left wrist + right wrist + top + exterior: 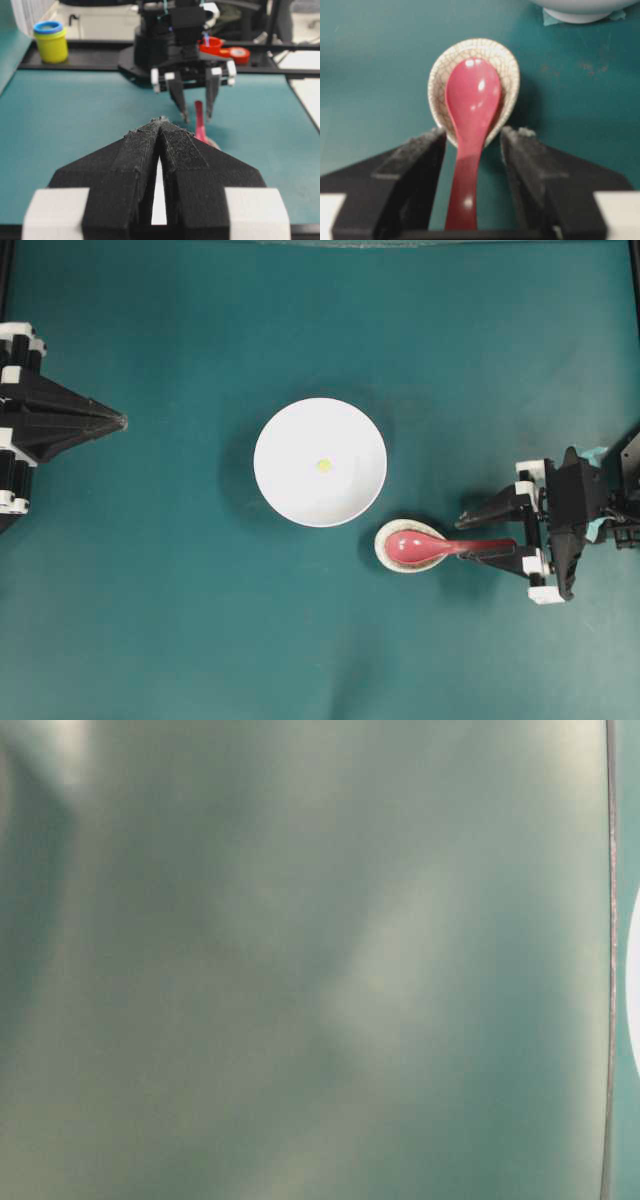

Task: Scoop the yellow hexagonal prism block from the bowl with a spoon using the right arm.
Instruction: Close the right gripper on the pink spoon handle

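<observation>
Overhead view — right tool open, straddling spoon handle.

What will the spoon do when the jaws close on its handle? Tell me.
The spoon looks glossy and hard, so it will probably stay stiff but may slip. Its scoop rests in the speckled dish, so the handle could pivot when squeezed. The dish might shift too.

We see the bowl in the middle of the table, with the block inside it. Just beside the bowl sits a small dish, and the spoon lies in it. The spoon's handle sticks out between the right gripper's fingers.
</observation>
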